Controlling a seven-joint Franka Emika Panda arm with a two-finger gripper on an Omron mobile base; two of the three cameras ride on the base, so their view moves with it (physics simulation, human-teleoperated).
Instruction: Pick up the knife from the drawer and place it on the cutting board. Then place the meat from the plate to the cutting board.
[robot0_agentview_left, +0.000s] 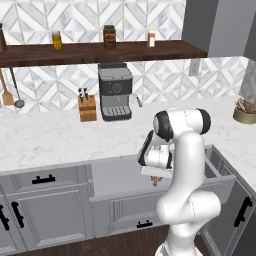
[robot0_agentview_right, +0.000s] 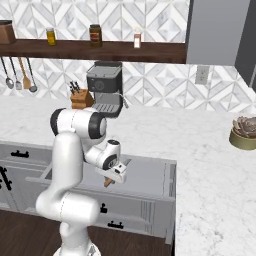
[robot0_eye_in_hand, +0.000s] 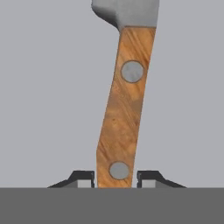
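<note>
The drawer (robot0_agentview_left: 115, 176) (robot0_agentview_right: 146, 176) stands pulled out below the marble counter. The knife (robot0_eye_in_hand: 124, 109) lies on the drawer's grey floor, orange-brown wooden handle toward the hand camera, grey blade at the top. My gripper (robot0_eye_in_hand: 115, 178) (robot0_agentview_left: 155, 178) (robot0_agentview_right: 110, 179) reaches down into the drawer. Its fingertips (robot0_eye_in_hand: 85, 177) press in on either side of the handle's end, shut on it. A bit of the handle (robot0_agentview_left: 155, 182) (robot0_agentview_right: 107, 183) shows under the hand in both base views. The cutting board, the plate and the meat are out of view.
On the counter behind the drawer stand a coffee machine (robot0_agentview_left: 116, 92) (robot0_agentview_right: 105, 90) and a wooden knife block (robot0_agentview_left: 88, 107) (robot0_agentview_right: 79, 97). A bowl (robot0_agentview_left: 245, 112) (robot0_agentview_right: 243, 134) sits far right. A shelf (robot0_agentview_left: 100, 50) with jars hangs above. Grey cabinet doors (robot0_agentview_left: 50, 212) flank the drawer.
</note>
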